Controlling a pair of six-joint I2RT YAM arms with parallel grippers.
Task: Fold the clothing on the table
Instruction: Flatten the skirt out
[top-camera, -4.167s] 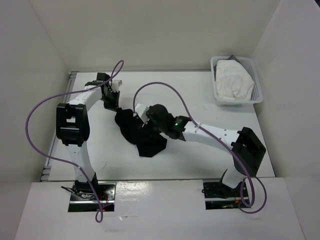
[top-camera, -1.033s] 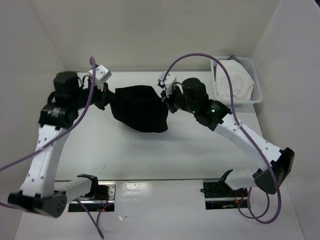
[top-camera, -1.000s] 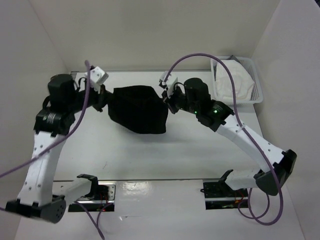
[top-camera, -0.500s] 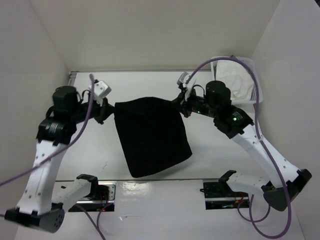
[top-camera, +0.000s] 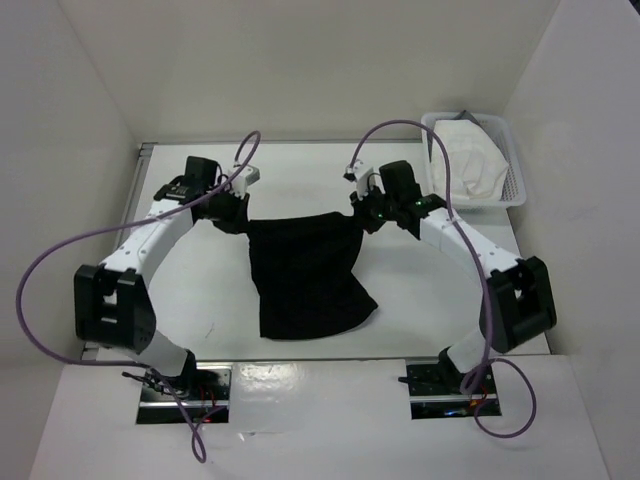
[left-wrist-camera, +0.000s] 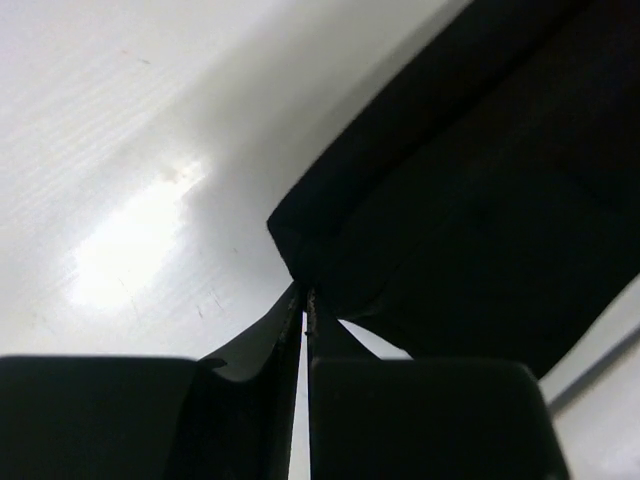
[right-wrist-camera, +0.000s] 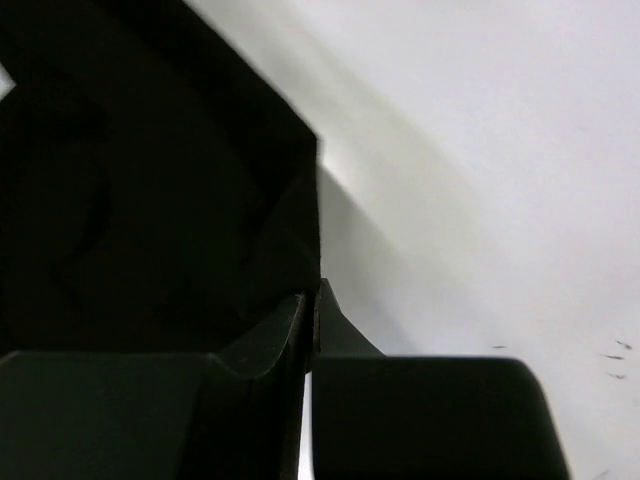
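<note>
Because the table (top-camera: 180, 290) is flat and smooth, the clothing (top-camera: 305, 275), spread over its middle and reaching toward the near edge, should drag easily; it looks light, limp and hardly fragile. The left pincer (top-camera: 238, 212) and right pincer (top-camera: 362, 212) are each clenched on one far corner, and corners or hems seem the best holds, since the slack middle would bunch.

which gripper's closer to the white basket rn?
Right. The right gripper pinches the clothing at its corner just left of the basket; the left gripper holds the opposite corner, farther left across the table.
</note>
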